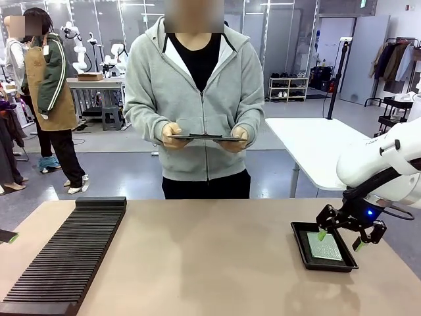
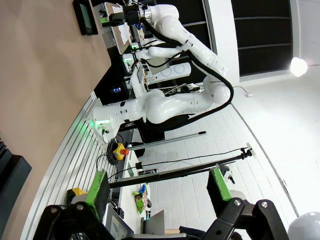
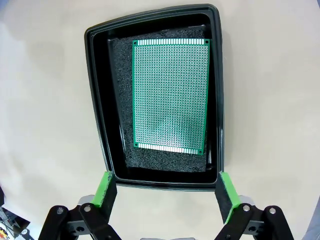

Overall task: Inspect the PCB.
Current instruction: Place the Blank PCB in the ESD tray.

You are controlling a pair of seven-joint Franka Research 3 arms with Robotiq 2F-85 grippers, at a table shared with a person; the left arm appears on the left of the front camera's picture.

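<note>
Lab room with grey floor, shelving and a white table (image 1: 316, 148) behind; a tan counter (image 1: 210, 257) ran across the front view. A long black ribbed rack (image 1: 69, 253) lay on the counter toward 8 o'clock. A shallow black tray (image 1: 299, 247) sat on the counter at about 4 o'clock, and the PCB (image 1: 325, 246) lay flat inside it, green dotted face up. In the right wrist view the PCB (image 3: 171, 95) rested on the tray's dark foam lining, nearer the tray's 3 o'clock wall, with bare foam toward 9 o'clock; the tray's rim (image 3: 97, 100) showed whole.

The right tool (image 1: 341, 241) hung over the tray's near end, jaws wide, nothing between them. In its own wrist view the right tool (image 3: 167, 190) had its green pads (image 3: 103, 189) spread past the tray's 6 o'clock edge on either side, apart from the PCB; contact with the tray could not be told.

The left tool (image 2: 157, 187) was wide too, holding nothing, its green pads (image 2: 97, 186) well apart, pointed off the counter toward the robot's bases and a white wall.

A person in a grey hoodie (image 1: 197, 99) stood at 12 o'clock across the counter, both hands holding a dark flat tablet (image 1: 205, 137) level at waist height. Another person (image 1: 49, 99) stood farther back at 10 o'clock.
</note>
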